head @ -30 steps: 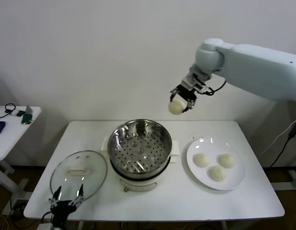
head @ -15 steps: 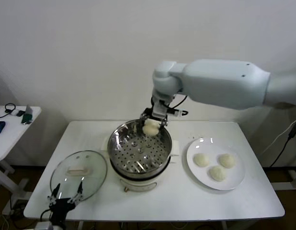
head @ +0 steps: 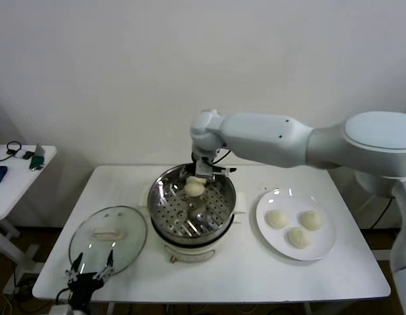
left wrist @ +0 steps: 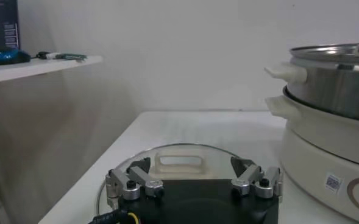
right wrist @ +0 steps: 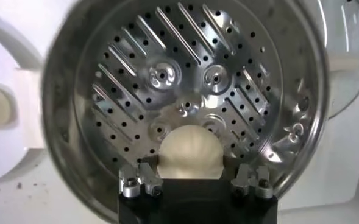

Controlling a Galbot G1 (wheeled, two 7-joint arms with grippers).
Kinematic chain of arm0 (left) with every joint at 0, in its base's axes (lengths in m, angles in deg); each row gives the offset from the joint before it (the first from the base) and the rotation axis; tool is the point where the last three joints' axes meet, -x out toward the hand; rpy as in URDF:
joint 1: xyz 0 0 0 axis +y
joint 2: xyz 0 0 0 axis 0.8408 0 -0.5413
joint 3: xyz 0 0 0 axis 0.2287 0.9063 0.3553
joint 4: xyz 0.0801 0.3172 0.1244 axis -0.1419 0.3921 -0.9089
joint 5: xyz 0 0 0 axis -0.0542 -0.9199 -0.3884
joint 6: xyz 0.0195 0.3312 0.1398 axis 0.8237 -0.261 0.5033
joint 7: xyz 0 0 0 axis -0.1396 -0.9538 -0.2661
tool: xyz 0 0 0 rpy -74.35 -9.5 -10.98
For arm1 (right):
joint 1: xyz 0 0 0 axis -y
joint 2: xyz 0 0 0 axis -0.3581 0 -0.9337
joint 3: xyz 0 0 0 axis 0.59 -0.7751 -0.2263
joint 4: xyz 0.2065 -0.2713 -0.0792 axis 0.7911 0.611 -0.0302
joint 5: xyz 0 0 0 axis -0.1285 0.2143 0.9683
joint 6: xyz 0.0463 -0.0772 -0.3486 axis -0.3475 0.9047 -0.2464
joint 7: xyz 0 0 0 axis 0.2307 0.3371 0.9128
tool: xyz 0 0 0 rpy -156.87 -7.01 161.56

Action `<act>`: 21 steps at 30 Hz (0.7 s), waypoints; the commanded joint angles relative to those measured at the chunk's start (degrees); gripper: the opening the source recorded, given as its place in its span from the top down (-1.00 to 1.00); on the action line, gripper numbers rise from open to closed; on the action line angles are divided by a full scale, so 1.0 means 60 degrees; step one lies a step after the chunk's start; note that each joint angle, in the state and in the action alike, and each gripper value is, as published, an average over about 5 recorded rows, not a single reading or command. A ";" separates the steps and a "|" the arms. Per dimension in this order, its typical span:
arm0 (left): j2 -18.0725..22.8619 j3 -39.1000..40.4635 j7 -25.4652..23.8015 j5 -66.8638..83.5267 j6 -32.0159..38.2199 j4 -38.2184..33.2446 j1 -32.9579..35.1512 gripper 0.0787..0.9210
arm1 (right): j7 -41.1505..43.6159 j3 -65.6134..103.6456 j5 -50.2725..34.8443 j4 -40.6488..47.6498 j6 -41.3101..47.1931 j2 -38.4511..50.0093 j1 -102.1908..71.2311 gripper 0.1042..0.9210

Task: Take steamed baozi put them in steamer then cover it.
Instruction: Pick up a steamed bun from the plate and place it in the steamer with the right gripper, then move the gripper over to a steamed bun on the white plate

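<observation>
Above the steamer (right wrist: 185, 91), the right gripper (right wrist: 194, 180) clasps a baozi (right wrist: 189, 152); its wrist view shows the perforated floor bare.

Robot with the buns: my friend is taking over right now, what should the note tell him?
Right gripper: shut on one baozi, above the steamer, not released yet.
Left gripper: open, idle near the table's front edge, by the cover.
Cover: flat on the table, left of the steamer.
Plate: three buns waiting, right of the steamer.
Done: none in the steamer yet.
Left: drop this bun, move three more, put the cover on.
</observation>
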 commanded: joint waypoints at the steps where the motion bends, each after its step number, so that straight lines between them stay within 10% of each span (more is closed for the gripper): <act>1: -0.0012 0.0002 0.0003 0.0007 0.0010 0.0026 -0.0002 -0.77 | -0.0244 0.0137 0.0608 0.1335 -0.0310 -0.0456 -0.0694 -0.47; 8: -0.0032 -0.0008 0.0010 0.0053 0.0017 0.0055 -0.0028 -0.77 | -0.0030 0.0085 -0.0317 0.1496 -0.0668 -0.0532 -0.0385 -0.47; 21: 0.0065 0.0096 0.0000 0.0031 -0.0037 0.0000 -0.0010 -0.77 | 0.1956 -0.2487 -0.8207 -0.0816 0.1917 0.2247 0.3835 -0.76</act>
